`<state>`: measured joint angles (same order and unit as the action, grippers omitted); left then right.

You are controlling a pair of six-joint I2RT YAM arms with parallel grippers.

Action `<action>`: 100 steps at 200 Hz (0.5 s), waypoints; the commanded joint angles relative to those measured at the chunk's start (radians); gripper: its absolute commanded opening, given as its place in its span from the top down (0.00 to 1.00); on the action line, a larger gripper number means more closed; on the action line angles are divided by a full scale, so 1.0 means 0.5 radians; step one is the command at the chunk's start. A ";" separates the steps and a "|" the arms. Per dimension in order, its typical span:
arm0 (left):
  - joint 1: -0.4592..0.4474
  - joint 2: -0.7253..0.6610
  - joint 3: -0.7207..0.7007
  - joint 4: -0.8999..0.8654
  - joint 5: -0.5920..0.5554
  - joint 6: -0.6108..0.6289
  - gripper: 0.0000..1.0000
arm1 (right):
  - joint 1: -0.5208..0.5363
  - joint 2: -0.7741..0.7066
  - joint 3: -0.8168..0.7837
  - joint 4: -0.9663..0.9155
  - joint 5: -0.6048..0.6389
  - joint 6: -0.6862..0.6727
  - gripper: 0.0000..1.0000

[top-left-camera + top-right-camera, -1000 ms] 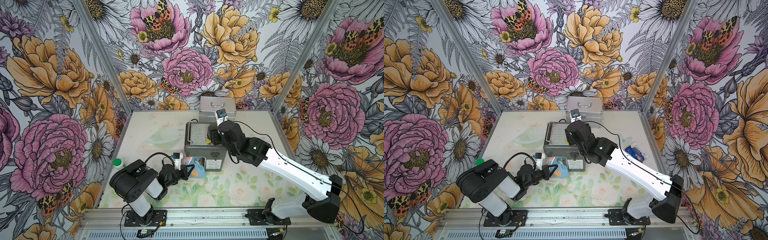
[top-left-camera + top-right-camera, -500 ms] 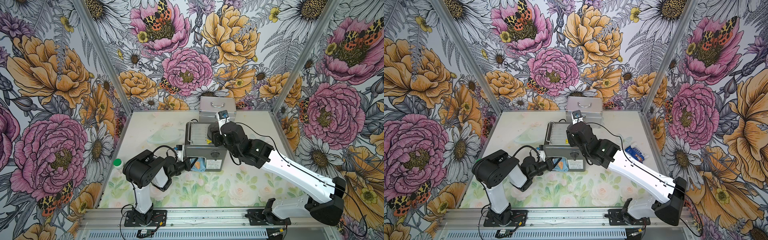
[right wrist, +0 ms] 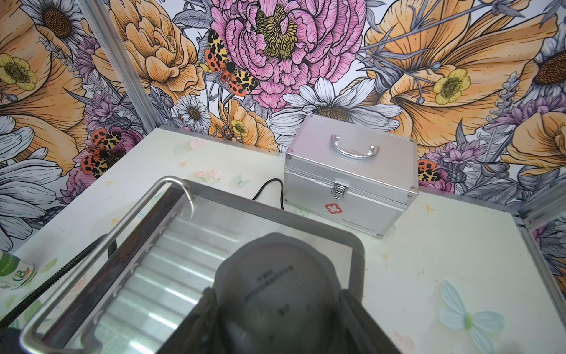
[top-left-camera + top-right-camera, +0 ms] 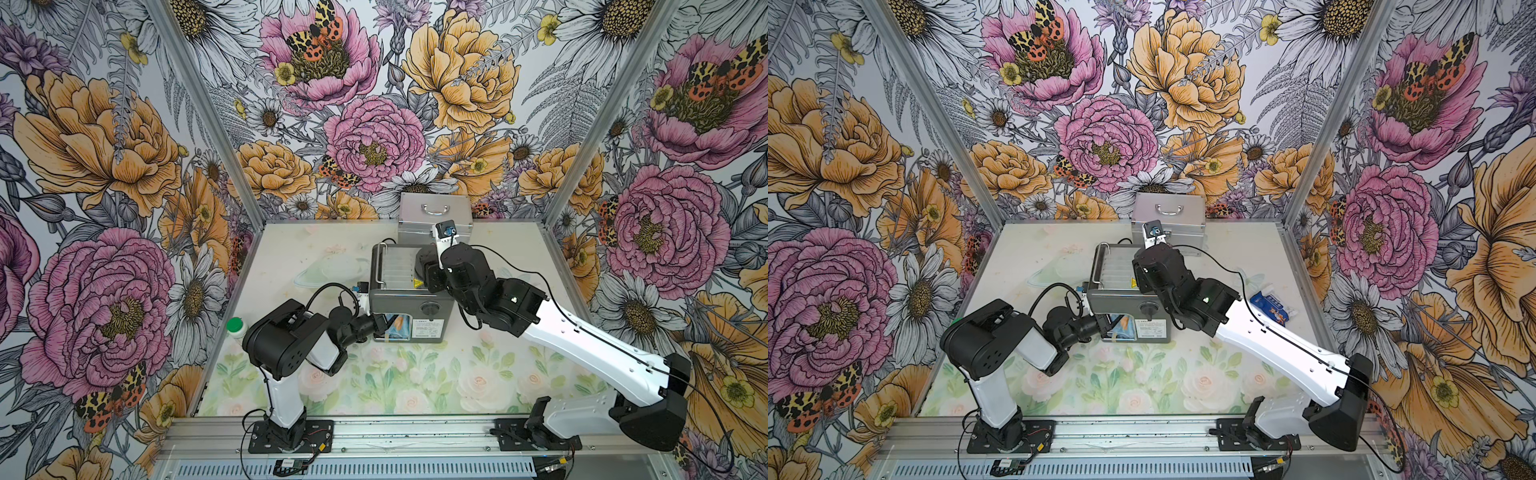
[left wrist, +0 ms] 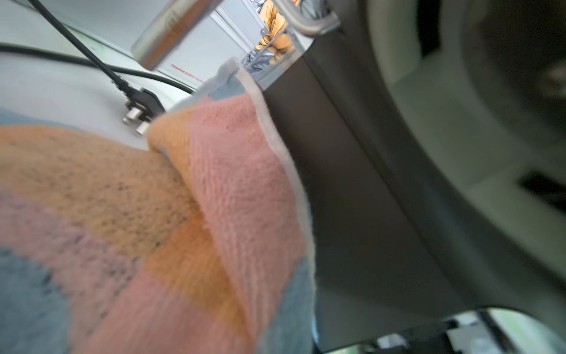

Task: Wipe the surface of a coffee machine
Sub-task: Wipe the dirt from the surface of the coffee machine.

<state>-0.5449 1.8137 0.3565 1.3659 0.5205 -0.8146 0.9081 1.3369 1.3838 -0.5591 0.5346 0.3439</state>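
Observation:
The coffee machine (image 4: 411, 297) (image 4: 1127, 301) is a dark-grey box in the middle of the table, with a ribbed top tray (image 3: 171, 266). My left gripper (image 4: 380, 326) is low at the machine's front left. It is shut on a pink, orange and blue cloth (image 5: 214, 199) (image 4: 397, 326), which lies against the machine's dark wall (image 5: 352, 184) and hides its fingers. My right gripper (image 3: 275, 306) is on top of the machine. Its two fingers hug the sides of the grey dome cap (image 3: 269, 269).
A silver case (image 4: 432, 212) (image 3: 352, 177) with a handle stands behind the machine. A green-capped bottle (image 4: 236, 326) is at the left edge and a blue packet (image 4: 1273, 307) at the right. The machine's black cord and plug (image 5: 137, 107) lie on the table beside it.
My left arm has lifted its elbow and reached forward, carrying the cloth from the table up against the machine's front. The right arm has hardly moved.

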 commanded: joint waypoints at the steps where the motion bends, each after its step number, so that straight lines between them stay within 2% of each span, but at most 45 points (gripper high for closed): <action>1: -0.038 -0.119 0.080 0.091 0.164 -0.059 1.00 | -0.010 0.061 -0.009 -0.170 -0.003 -0.013 0.38; 55: -0.072 -0.165 -0.020 0.091 0.086 -0.038 1.00 | -0.007 0.076 0.021 -0.165 -0.030 -0.003 0.38; 100: -0.165 0.067 -0.110 0.091 -0.051 0.032 1.00 | -0.003 0.079 0.009 -0.167 -0.037 0.006 0.39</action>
<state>-0.5831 1.7947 0.3248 1.3529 0.5087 -0.8528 0.9081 1.3502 1.3926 -0.5549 0.5339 0.3443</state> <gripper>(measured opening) 0.064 0.613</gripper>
